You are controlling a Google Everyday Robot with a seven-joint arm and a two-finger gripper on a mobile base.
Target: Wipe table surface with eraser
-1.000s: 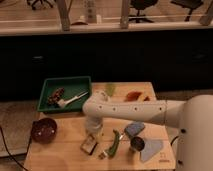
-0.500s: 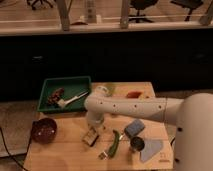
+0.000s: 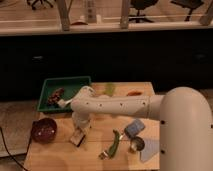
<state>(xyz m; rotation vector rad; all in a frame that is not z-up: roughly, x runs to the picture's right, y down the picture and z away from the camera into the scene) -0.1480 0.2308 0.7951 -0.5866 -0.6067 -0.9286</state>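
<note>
Eraser (image 3: 77, 137) has slid left over the worktop (image 3: 59, 157), gripper (image 3: 79, 129) clamped on it near the left edge; wiping looks underway, right side still to do.

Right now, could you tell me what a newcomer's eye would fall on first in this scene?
The big white arm comes first, sweeping from the right across the table surface, with its gripper down at the eraser near the left side. Next come the green tray at the far left corner and the dark red bowl by the table's left edge.
</note>
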